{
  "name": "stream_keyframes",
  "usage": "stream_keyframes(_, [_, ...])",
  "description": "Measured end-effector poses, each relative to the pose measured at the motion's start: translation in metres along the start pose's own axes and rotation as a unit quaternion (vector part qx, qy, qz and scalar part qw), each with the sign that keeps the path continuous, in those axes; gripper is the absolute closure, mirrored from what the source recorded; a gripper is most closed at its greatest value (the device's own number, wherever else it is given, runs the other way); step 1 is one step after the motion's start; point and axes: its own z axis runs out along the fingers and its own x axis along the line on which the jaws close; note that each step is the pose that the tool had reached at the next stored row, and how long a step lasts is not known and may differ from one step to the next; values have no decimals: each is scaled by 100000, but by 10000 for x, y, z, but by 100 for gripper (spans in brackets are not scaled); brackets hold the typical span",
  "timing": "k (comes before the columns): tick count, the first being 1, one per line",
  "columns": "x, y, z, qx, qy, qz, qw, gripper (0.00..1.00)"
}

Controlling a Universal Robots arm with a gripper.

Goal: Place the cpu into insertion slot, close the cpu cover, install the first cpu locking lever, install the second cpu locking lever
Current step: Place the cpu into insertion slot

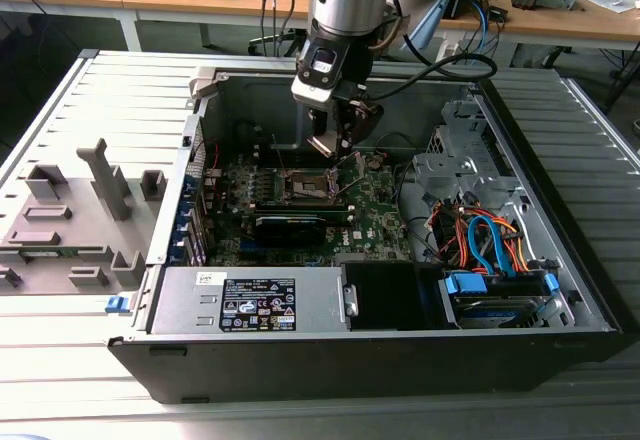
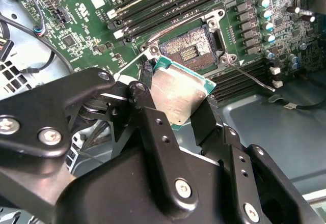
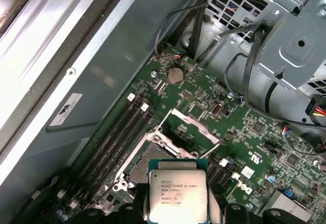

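Bright, even room light in the exterior view, computer case shadowed inside, soft glare on the chip in the second wrist view, case rim washed out in the first wrist view.
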Motion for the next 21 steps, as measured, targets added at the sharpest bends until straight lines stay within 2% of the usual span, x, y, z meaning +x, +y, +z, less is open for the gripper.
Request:
stream_keyframes(7, [0,0,2,11,-37,929,99996,45])
stream_keyframes(21, [-2,3,2,6,-36,1351,99991,45])
